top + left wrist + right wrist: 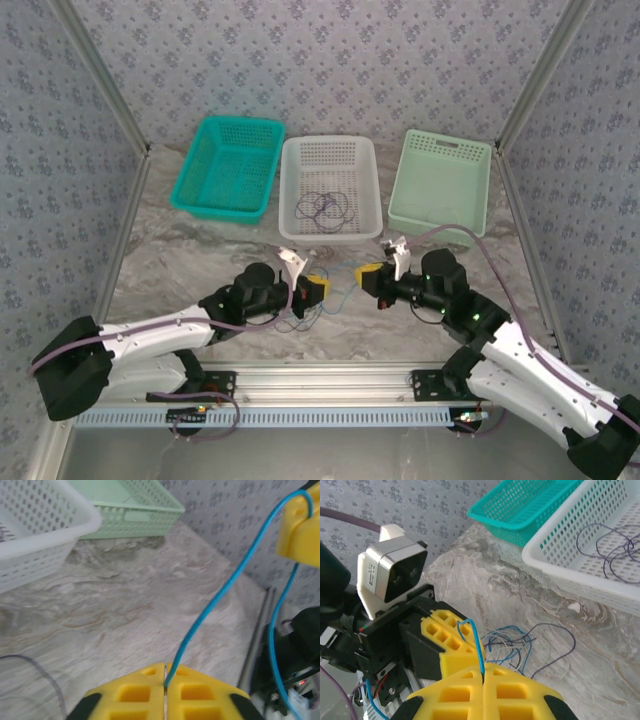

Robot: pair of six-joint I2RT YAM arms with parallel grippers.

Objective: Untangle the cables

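Left claw (pixel 316 288) and right claw (pixel 371 275) face each other, near; single cable (pixel 220 595) strung between, pinched in both. Tangle (pixel 515 645) on table (pixel 180 260) beneath left claw, spreading toward right claw. Beyond the gap: middle basket (pixel 330 146), cable loops (pixel 325 207) inside. Left basket (pixel 228 124) beyond-left of left claw; right basket (pixel 447 141) beyond-right of right claw.

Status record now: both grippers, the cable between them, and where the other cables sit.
left gripper: shut on blue cable
right gripper: shut on the same blue cable
blue cable: strung between the two grippers above the table
loose tangle: on the table beside the left gripper
white basket: holds purplish cable loops
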